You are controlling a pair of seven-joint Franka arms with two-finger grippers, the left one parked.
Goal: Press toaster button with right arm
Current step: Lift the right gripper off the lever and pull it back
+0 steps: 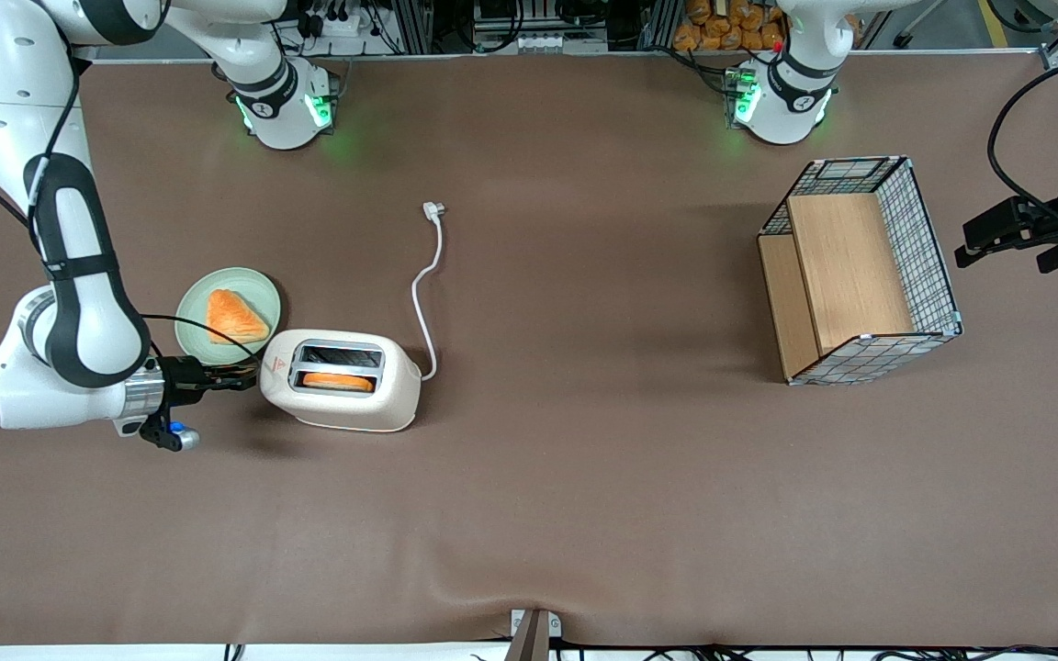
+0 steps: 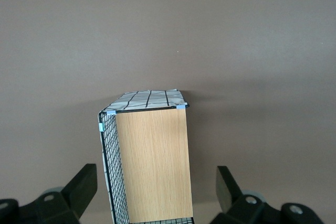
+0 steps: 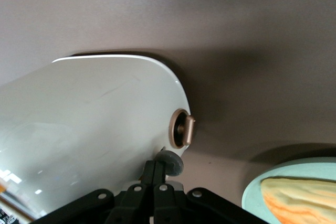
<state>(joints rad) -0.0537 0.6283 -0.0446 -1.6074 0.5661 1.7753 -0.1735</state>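
While the press is not yet made: everything needed sits toward the working arm's end of the tabletop, about midway between the edge nearest the front camera and the edge by the robot bases.
Toaster: lies flat with its slots upward, bread showing in the slot nearer the front camera; its narrow end faces the gripper.
Button: a small greyish nub low on that narrow end; a brownish round knob stands out of the same end, just beside it.
Gripper: level with the tabletop, tips at the toaster's narrow end; in the right wrist view the jaws are pressed together, with the tips right at the button. Touching or a hair short, I cannot tell.
Arm: bent low, wrist horizontal.
Handling: the toaster looks light, smooth and slippery, so a sideways shove could slide it; the button is stiff and small, and is likely best met squarely with the closed tips, pushed along its travel, no grasp needed.
Risk: slipping onto the knob.
Nearby: plate with toast just beside the toaster, farther from the front camera; cord trailing toward the bases' edge; basket well apart, at the parked arm's end.
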